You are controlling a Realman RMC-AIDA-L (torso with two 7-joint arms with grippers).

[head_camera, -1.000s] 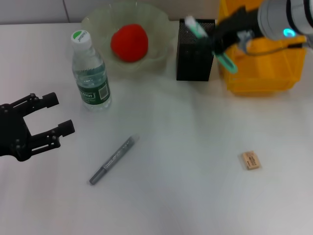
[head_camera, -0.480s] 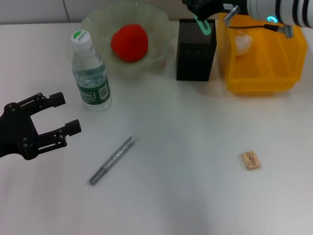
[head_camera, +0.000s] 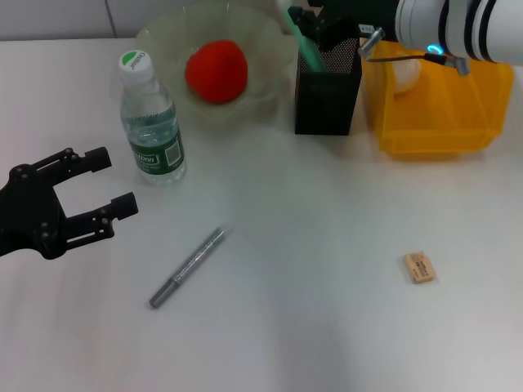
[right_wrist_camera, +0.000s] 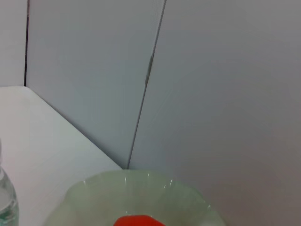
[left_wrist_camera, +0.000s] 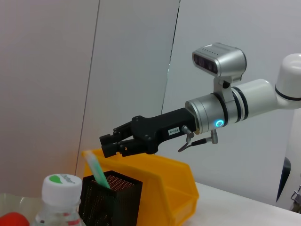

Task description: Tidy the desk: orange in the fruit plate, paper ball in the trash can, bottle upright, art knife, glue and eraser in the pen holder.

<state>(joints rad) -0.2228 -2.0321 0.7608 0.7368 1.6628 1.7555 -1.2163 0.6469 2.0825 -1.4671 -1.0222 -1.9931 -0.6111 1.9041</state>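
Observation:
My right gripper (head_camera: 315, 23) hovers over the black mesh pen holder (head_camera: 327, 98), nearly closed, just above a green glue stick (head_camera: 301, 42) that leans inside the holder. The left wrist view shows the same: the right gripper (left_wrist_camera: 113, 145), the glue (left_wrist_camera: 96, 169) and the holder (left_wrist_camera: 113, 202). The grey art knife (head_camera: 188, 267) lies on the table. The eraser (head_camera: 418, 267) lies at the front right. The orange (head_camera: 216, 72) sits in the fruit plate (head_camera: 163, 37). The bottle (head_camera: 153, 131) stands upright. The paper ball (head_camera: 406, 72) is in the yellow trash can (head_camera: 441, 122). My left gripper (head_camera: 114, 180) is open and empty at the left.
The plate, the pen holder and the trash can stand in a row along the table's far edge. The bottle stands between my left gripper and the plate. The right wrist view shows the plate rim (right_wrist_camera: 84, 197) and the wall behind.
My right gripper moved the glue stick a little at the pen holder. The stick now stands leaning in the holder. My left gripper shifted slightly to the right.

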